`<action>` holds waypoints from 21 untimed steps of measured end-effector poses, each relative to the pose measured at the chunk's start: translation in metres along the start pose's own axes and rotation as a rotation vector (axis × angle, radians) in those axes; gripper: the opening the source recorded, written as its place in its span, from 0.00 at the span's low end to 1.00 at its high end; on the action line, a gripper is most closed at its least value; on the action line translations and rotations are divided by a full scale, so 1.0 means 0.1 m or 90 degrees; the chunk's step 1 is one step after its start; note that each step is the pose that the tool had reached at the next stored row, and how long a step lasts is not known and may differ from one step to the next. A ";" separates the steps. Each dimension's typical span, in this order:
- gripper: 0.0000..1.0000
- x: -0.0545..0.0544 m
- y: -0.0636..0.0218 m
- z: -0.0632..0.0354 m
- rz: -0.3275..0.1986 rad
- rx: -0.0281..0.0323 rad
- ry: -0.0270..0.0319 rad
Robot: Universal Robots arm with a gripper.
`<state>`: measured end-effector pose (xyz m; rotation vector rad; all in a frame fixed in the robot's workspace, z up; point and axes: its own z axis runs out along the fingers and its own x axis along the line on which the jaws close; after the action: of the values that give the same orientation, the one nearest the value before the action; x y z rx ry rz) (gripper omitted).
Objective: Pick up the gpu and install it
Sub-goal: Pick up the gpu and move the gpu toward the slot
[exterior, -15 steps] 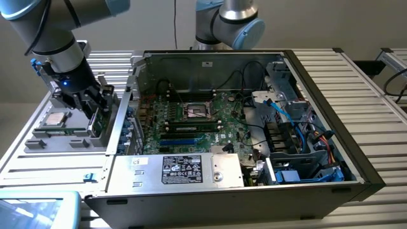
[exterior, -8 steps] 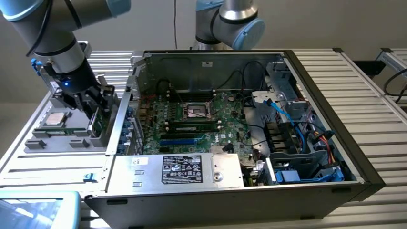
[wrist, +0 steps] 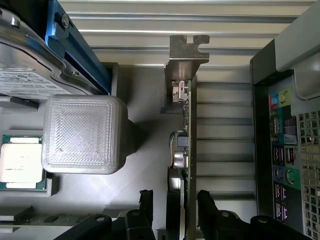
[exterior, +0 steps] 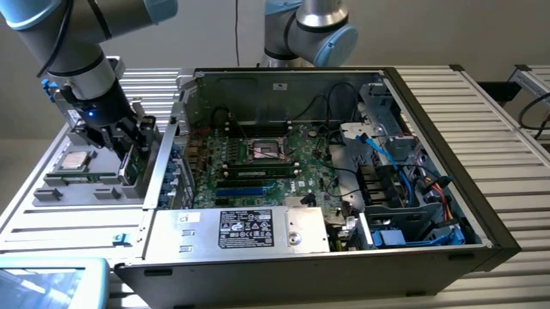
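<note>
Gripper (wrist: 177, 212): jaws spread wide, one on each side of the gpu (wrist: 188, 120), nothing clamped. One of the fingers (wrist: 207, 210) sits just beside the card's bare face; I can't tell whether it touches. The other stands clear of the black cooler (wrist: 173, 200), with a gap showing.

The gpu stands on its long edge in the grey parts tray (wrist: 145, 150), and I see it edge-on from the wrist camera. Its silver bracket (wrist: 186, 55) is at the end farthest from the gripper. The card is not lifted and is not in the computer.

Elsewhere in the tray, beside the card:
- a ribbed grey block (wrist: 82, 132)
- a processor chip (wrist: 20, 160) in its own recess, past the block
- a silver drive with a white label (wrist: 25, 80), held in a blue rail

In the exterior view the arm hangs straight down over the tray, which lies at the exterior view's left of the open computer case (exterior: 447, 167). The card's slot is on the side of the tray nearest the case wall.

Inside the case:
- the motherboard (exterior: 257, 138) lies flat
- memory sticks (exterior: 262, 171) are seated across its middle
- a power supply with a label (exterior: 245, 228) sits along the near edge
- blue and black cables are bundled toward the exterior view's right

Everything rests on a slatted metal table (exterior: 490, 96). A second robot arm (exterior: 310, 32) stands behind the case at the far edge.
</note>
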<state>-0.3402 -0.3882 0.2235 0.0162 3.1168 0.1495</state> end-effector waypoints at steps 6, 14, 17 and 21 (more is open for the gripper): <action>0.29 0.00 0.000 0.002 0.000 0.0000 -0.0002; 0.28 0.00 0.001 -0.008 0.000 -0.0002 -0.0003; 0.28 0.00 0.008 -0.107 0.000 -0.0001 -0.0003; 0.28 -0.01 0.019 -0.235 0.000 -0.0001 -0.0009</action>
<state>-0.3402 -0.3886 0.2471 0.0156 3.1154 0.1497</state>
